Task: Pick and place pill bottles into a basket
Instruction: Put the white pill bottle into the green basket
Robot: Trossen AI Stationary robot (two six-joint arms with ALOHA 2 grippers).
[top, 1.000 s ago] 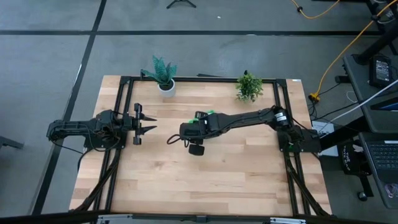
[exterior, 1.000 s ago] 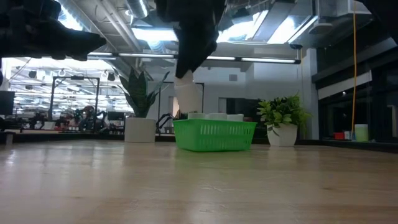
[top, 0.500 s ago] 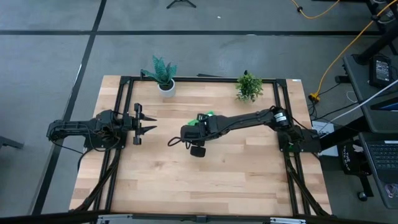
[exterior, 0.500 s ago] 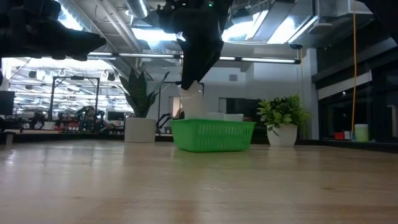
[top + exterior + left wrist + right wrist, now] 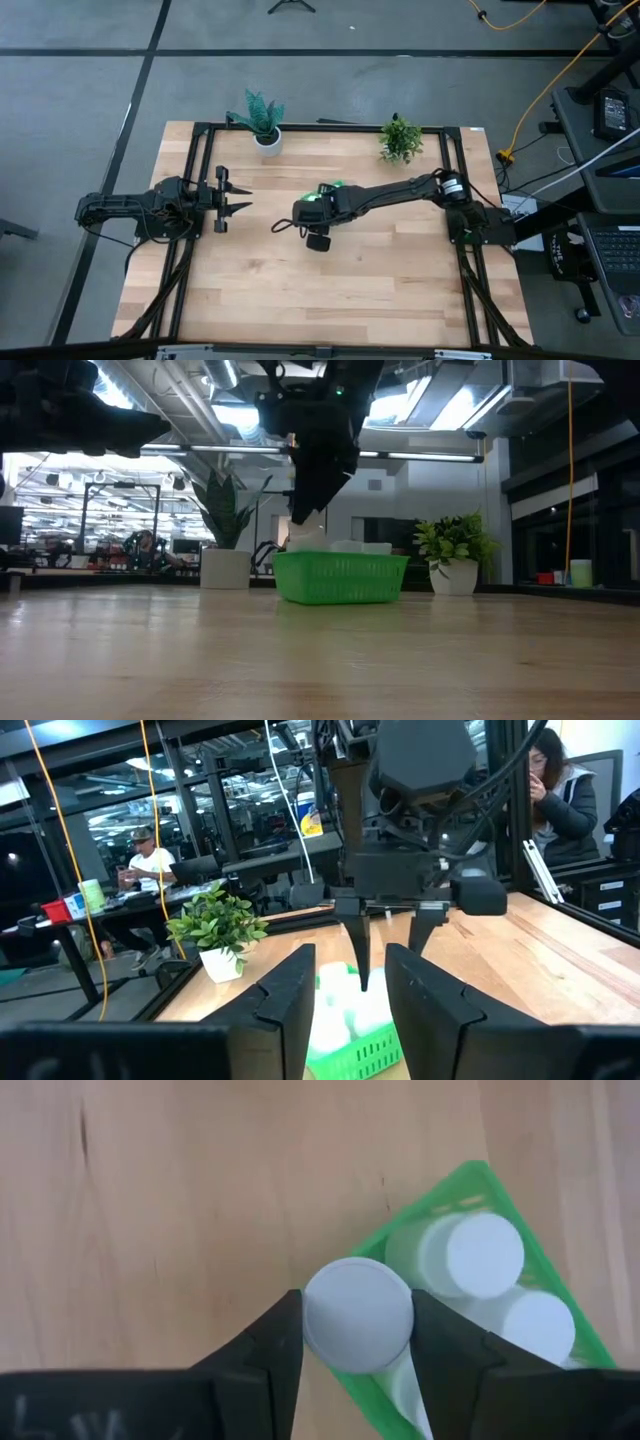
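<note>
The small white cylindrical pill bottle with a round white cap (image 5: 358, 1315) looked light, rigid and smooth-sided, so it probably needed only a modest pinch on opposite sides just below the cap, as slick plastic could slip or twist. The right gripper (image 5: 355, 1342) held it that way, its two dark fingers pressed against the bottle's flanks, at the centre of the right wrist frame over the corner of the small bright green rectangular meshed plastic basket (image 5: 478, 1180). Other white-capped bottles (image 5: 483, 1255) stood upright inside, toward the frame's right. In the low view the basket (image 5: 340, 578) sat at mid-frame. The left gripper (image 5: 235, 197) waited at centre-left of the high view, fingers spread and empty.
</note>
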